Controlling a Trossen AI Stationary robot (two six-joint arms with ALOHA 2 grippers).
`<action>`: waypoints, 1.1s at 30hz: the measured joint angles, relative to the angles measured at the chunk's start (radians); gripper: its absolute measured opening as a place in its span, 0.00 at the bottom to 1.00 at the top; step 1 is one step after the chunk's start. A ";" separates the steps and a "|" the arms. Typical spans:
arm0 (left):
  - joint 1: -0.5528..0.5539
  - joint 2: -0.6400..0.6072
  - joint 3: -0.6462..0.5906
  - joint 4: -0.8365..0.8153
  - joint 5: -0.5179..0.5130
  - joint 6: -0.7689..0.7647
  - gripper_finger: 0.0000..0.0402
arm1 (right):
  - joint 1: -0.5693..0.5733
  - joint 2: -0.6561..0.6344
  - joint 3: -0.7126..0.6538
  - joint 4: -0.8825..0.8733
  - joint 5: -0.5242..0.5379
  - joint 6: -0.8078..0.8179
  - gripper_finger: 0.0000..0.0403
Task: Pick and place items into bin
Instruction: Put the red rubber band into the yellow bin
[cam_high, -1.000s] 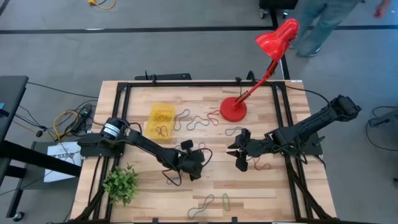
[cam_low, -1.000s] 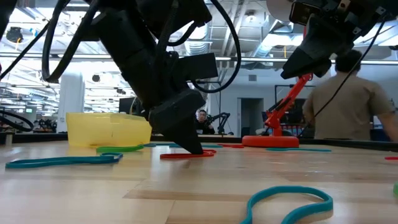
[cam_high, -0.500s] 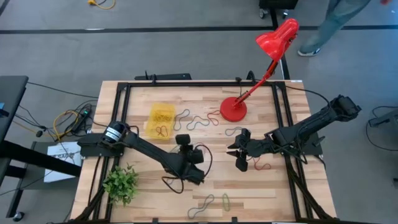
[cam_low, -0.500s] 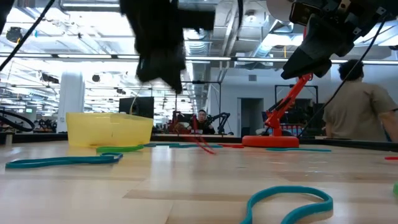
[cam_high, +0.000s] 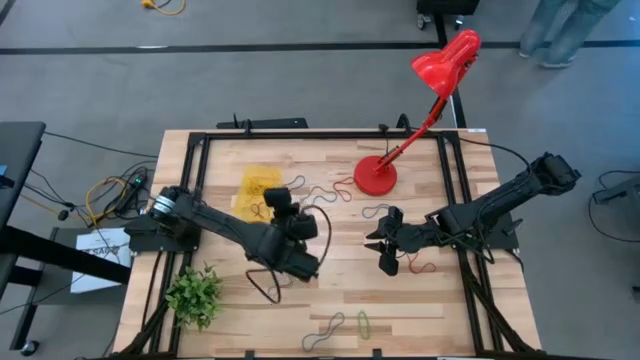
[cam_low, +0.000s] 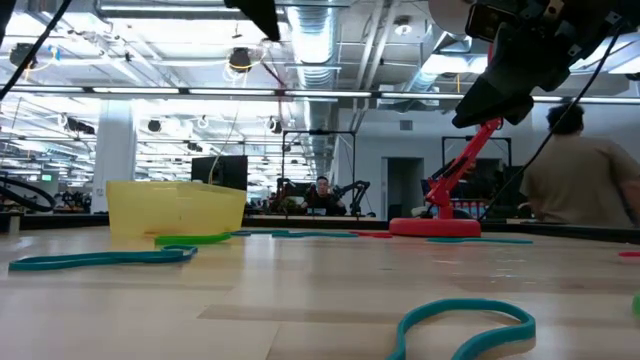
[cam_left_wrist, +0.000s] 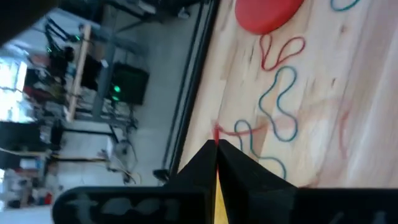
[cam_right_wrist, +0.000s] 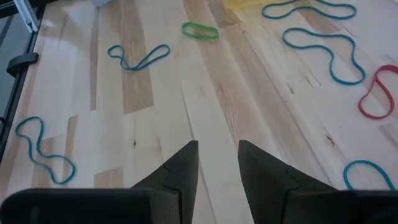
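Left claw carries a red band toward the bin

Left claw (cam_high: 283, 200), pressed together on a red band (cam_left_wrist: 216, 132), hangs just beside the yellow bin (cam_high: 258, 184); release only once fully above it. Right claw (cam_right_wrist: 217, 163), spread, waits over the desk (cam_high: 340, 290). One bin; about ten bands lie loose.
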 joint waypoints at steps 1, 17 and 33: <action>0.009 -0.020 -0.009 -0.002 0.007 -0.004 0.00 | 0.000 0.000 0.000 0.001 0.000 0.000 0.27; 0.181 -0.319 -0.543 0.054 0.174 -0.179 0.00 | 0.000 0.000 0.000 0.012 0.000 0.000 0.27; 0.286 -0.419 -0.983 0.559 0.234 -0.116 0.00 | -0.002 0.000 0.000 0.016 0.000 -0.003 0.27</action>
